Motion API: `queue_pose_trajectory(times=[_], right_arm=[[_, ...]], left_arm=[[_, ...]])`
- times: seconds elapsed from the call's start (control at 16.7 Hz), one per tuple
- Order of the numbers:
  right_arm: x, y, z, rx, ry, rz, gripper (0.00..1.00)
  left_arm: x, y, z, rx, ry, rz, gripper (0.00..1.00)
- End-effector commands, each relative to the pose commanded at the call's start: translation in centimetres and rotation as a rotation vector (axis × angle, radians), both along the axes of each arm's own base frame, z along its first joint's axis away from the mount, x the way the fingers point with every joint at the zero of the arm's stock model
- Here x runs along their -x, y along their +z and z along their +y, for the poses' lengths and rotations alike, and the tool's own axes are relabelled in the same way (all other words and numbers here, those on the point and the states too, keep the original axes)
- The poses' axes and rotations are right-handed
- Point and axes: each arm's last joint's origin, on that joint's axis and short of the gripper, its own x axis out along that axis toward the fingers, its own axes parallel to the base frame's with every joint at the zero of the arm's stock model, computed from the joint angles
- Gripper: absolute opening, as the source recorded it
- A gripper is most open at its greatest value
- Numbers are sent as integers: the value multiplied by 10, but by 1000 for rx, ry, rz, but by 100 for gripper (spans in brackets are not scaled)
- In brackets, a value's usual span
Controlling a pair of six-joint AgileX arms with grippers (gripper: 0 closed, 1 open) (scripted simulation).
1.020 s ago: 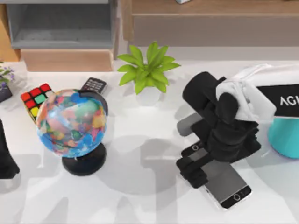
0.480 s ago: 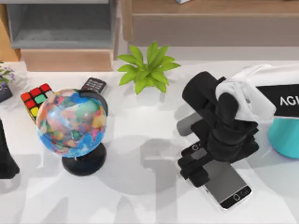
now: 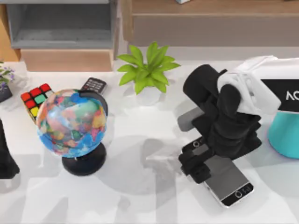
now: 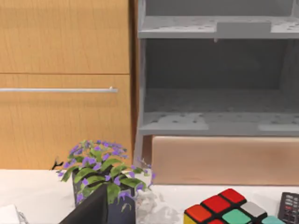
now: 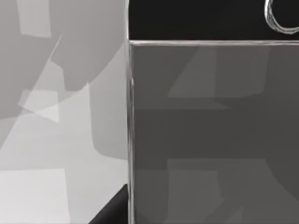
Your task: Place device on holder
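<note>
The white counter (image 3: 140, 186) carries a globe (image 3: 72, 123) and Rubik's cube (image 3: 36, 99) near its left edge, a potted plant (image 3: 147, 70) at the back, and a teal holder (image 3: 285, 135) toward the right; the right gripper holds the smartphone.

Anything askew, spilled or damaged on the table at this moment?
Nothing stands out. The globe, the colour cube and the potted plant stand upright, nothing is spilled. The phone is held at a slant in the right gripper, just being lifted off the table; the left arm is parked at the left edge.
</note>
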Motion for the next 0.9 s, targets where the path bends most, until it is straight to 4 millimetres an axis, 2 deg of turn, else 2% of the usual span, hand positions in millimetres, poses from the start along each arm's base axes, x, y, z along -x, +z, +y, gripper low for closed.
queue_pose_trajectory(times=[0.24, 0.36, 0.6, 0.72, 0.9], right_arm=[[0, -1, 0, 2, -1, 3, 0], [-4, 11, 1, -39, -4, -36, 0], [-17, 65, -9, -222, -28, -212, 0], [-22, 97, -23, -332, -46, -328, 0], [-22, 143, -56, -484, -73, -520, 0]], left_arm=[[0, 0, 0, 0, 0, 0, 100], [0, 0, 0, 0, 0, 0, 100], [0, 0, 0, 0, 0, 0, 100], [0, 0, 0, 0, 0, 0, 100], [0, 0, 0, 0, 0, 0, 100]])
